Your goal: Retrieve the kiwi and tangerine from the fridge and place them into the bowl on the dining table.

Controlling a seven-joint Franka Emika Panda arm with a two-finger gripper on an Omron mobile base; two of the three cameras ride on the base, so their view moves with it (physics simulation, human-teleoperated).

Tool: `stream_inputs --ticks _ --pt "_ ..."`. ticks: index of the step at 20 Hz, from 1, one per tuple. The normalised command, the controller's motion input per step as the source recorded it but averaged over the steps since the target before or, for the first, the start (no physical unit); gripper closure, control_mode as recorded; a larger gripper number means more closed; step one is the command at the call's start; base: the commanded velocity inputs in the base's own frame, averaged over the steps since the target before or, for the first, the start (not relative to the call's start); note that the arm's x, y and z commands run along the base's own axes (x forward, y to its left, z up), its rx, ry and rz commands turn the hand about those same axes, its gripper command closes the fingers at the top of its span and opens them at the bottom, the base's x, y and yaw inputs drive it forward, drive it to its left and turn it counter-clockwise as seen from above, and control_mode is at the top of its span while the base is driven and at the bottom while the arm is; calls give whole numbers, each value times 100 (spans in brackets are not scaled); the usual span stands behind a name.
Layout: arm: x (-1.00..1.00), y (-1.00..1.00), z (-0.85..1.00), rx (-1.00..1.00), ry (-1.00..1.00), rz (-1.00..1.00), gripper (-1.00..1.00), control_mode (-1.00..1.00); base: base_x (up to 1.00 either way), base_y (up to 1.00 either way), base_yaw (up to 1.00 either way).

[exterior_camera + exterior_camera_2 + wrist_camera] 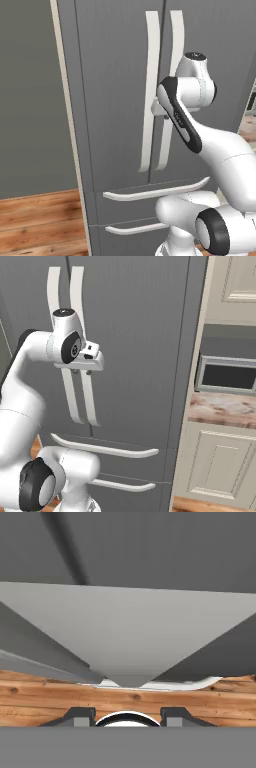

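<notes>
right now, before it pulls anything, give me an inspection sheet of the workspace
surface: wooden floor beneath the fridge; no worktop in front of the arm
job's things: fridge with both doors and both drawers closed; fruit and bowl nothing seen
clutter: nothing seen
grippers: gripper pointing down at the right door handle, jaws closed on it
cables: nothing seen
surroundings: cream cabinets, a stone counter and a built-in appliance right of the fridge; grey wall on its left
</notes>
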Motion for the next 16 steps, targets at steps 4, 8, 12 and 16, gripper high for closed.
stream_inputs --ticks 4,8,12,16 --pt "-18 0 0 0 0 0 -100 -100 0 0 0" --pt "-63 0 -5 0 -5 0 -100 -100 0 0 0" --pt "-65 0 -10 0 -8 0 -100 -100 0 0 0" --pt "-56 0 -12 0 -7 0 -100 -100 0 0 0"
